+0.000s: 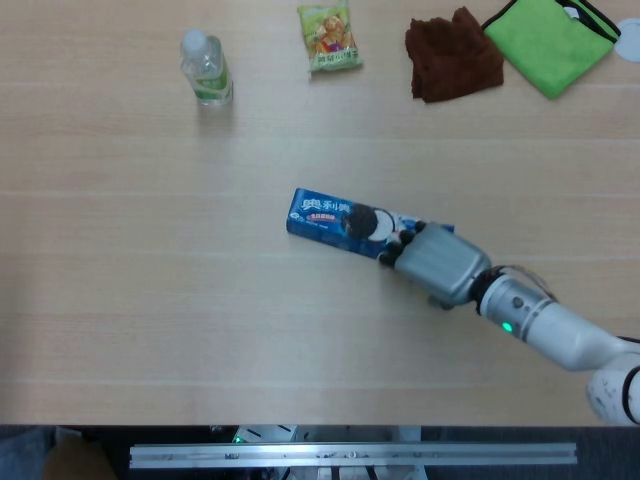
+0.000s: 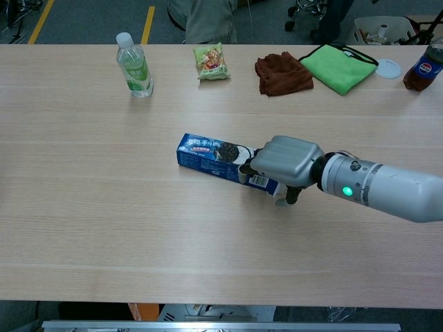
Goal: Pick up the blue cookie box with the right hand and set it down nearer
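The blue cookie box [image 1: 335, 222] lies at the middle of the table, long side running left to right, its printed face up. My right hand [image 1: 440, 265] covers its right end, fingers against the box and thumb free of it, pushing it without gripping. In the chest view the blue cookie box [image 2: 208, 149] sticks out to the left of the right hand [image 2: 287, 160], and the end by the hand still lies on the table. Whether the box's left end still touches the table I cannot tell. My left hand appears in neither view.
Along the far edge stand a water bottle [image 2: 136, 66], a green snack bag [image 2: 210, 61], a brown cloth [image 2: 282, 73] and a green cloth [image 2: 339, 68]. A white lid [image 2: 390, 68] and a cola bottle [image 2: 420, 69] sit at the far right.
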Tool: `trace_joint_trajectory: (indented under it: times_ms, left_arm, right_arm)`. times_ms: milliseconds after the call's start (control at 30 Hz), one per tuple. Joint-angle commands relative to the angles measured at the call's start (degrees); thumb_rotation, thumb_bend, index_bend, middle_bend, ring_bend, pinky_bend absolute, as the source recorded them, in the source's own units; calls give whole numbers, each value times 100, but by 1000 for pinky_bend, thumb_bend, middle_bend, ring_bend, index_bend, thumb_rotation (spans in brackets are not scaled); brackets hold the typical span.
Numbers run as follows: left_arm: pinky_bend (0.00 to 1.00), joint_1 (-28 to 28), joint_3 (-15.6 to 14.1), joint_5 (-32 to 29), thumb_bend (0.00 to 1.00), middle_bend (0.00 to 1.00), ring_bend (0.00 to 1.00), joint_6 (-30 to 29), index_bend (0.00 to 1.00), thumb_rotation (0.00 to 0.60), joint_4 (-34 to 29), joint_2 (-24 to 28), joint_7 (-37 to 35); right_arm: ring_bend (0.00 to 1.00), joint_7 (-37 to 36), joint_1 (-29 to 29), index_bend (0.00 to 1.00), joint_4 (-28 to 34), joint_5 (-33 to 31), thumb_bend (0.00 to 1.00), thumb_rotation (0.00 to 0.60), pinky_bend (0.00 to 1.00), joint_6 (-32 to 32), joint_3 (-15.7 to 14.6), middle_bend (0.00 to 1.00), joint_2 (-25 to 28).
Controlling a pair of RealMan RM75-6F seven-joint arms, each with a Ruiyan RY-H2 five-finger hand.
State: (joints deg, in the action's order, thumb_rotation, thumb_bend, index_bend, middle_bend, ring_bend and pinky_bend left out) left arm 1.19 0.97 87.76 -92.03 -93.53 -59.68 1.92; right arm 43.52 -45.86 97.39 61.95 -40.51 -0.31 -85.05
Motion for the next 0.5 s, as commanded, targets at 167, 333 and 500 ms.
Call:
trace_joint_trajectory:
  times_ms: [167,333,500]
  left_arm:
    - [256,-4,14,-13,261,242,186,18,291,600,23,-2,-13]
    - [256,-3,16,-42,260,242,186,49,290,600,56,-13,-22]
    - [256,-5,15,-44,261,242,186,68,291,600,58,8,-35]
  right_arm:
    - [277,45,-123,276,-215,-419,181,600,327,-389,92,324,122]
    - [278,-504,-150,276,14,-416,179,600,327,-387,277,324,257]
    - [282,-386,-276,276,-93,-568,167,600,327,-646,405,321,35]
